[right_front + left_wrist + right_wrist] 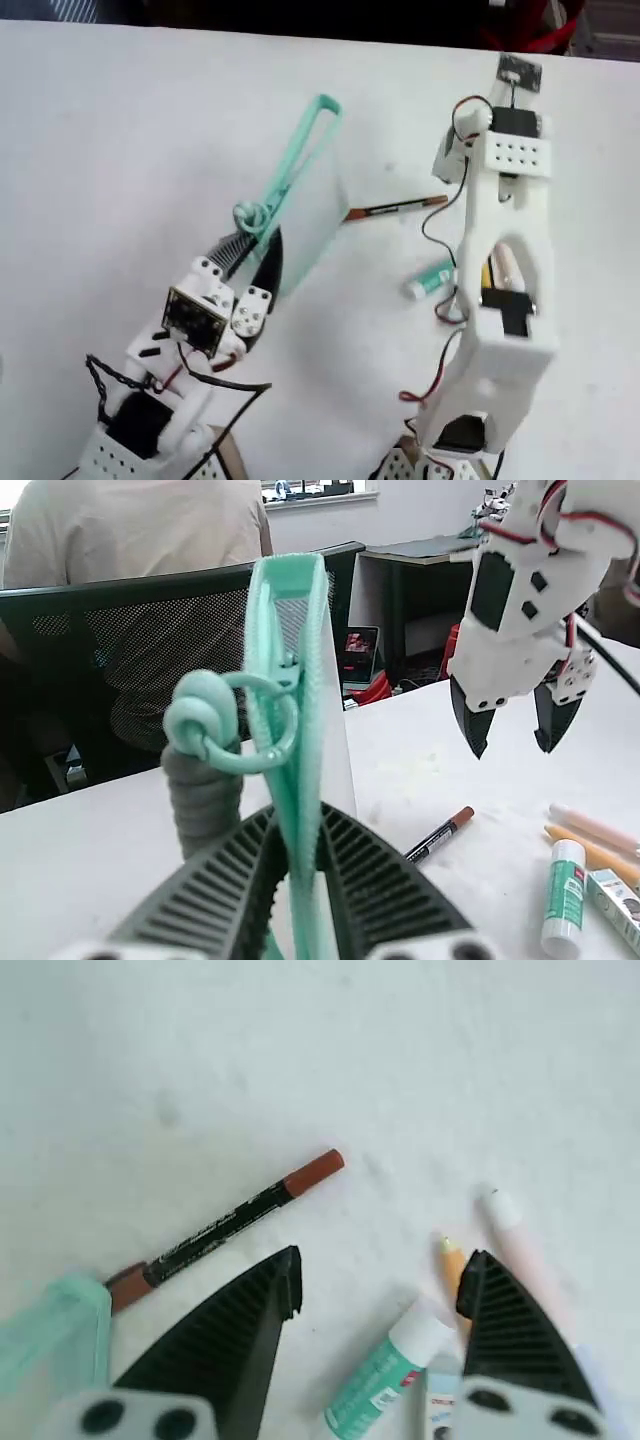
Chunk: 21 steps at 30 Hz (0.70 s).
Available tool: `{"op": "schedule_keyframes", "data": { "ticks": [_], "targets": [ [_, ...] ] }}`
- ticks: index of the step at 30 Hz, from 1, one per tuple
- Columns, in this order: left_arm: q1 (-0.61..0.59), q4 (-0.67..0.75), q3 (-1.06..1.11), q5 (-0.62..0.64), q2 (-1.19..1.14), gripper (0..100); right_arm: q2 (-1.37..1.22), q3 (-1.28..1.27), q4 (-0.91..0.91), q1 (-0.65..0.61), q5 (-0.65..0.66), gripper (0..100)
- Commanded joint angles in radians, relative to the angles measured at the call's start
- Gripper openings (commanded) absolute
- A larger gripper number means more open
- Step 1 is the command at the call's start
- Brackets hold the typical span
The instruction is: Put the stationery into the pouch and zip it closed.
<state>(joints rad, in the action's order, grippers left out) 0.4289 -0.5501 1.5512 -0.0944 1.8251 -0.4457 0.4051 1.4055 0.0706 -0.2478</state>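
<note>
High view looks down, wrist views close, sharing marker point(225, 1220)

Table: plain white matte tabletop point(120, 150), spanning the high view.
Chair: black mesh-backed office chair point(100, 590), just beyond the table's far edge.
Desk: dark-topped desk point(420, 552), farther back in the room.
Under desk: red rounded object point(372, 688), kind unclear.

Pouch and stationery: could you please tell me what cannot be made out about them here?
1. Pouch contents: in the left wrist view it is seen edge-on, its lower part gripped by the left hand.
2. Pale pen and orange pencil: in the right wrist view their near ends lie behind a finger of the right hand.
3. Small box: in the left wrist view it is cut off by the edge.
</note>
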Motion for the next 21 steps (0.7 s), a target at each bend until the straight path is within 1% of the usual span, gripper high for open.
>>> {"op": "schedule_keyframes", "data": {
  "ticks": [1,5,8,11,14,18,21],
  "targets": [
    [-0.004,0.000,-0.006,-0.008,0.002,2,-0.096,0.146,-0.001,-0.013,-0.133,24.4],
    [-0.004,0.000,-0.006,-0.008,0.002,2,-0.205,0.287,0.012,-0.030,-0.250,24.4],
    [-0.004,0.000,-0.006,-0.009,0.002,2,-0.257,0.364,0.013,-0.065,-0.281,24.4],
    [-0.004,0.000,-0.006,-0.011,0.002,2,-0.300,0.388,0.013,-0.097,-0.288,24.1],
    [-0.004,0.000,-0.006,-0.011,0.002,2,-0.354,0.388,0.022,-0.117,-0.365,24.3],
    [-0.002,0.000,-0.006,-0.008,0.002,2,-0.410,0.397,0.050,-0.114,-0.379,24.3],
    [-0.002,0.000,-0.006,-0.008,0.002,2,-0.430,0.397,0.021,-0.105,-0.382,24.3]
  ]
}}
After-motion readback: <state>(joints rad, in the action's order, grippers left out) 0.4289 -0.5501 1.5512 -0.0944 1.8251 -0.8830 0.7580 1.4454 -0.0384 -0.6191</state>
